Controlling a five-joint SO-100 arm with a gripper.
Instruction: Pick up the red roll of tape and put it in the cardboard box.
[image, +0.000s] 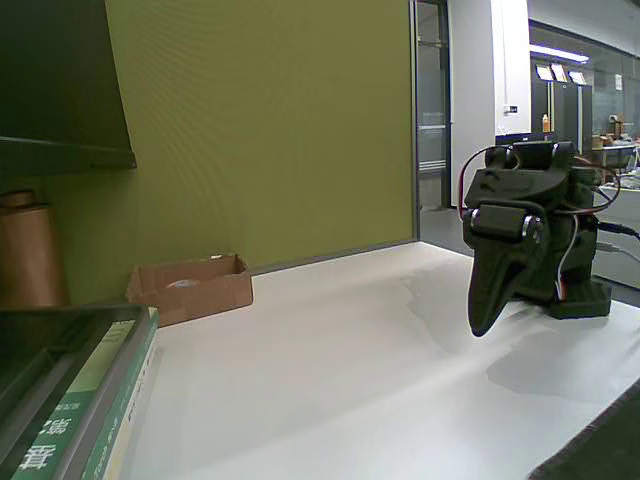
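Fixed view. Black arm folded at right; gripper (483, 322) pointed down above the white table (330, 380), jaws seemingly together, nothing visible in them. Cardboard box (190, 288) sat far left against the green wall (270, 130), something pale inside, unclear. Red roll of tape was not visible anywhere. Risk: with the roll unseen, any reach would be blind. The box was well apart from the arm; a carry could fall short or clip its flaps.

Low tabletop view — facing green wall (260, 120)
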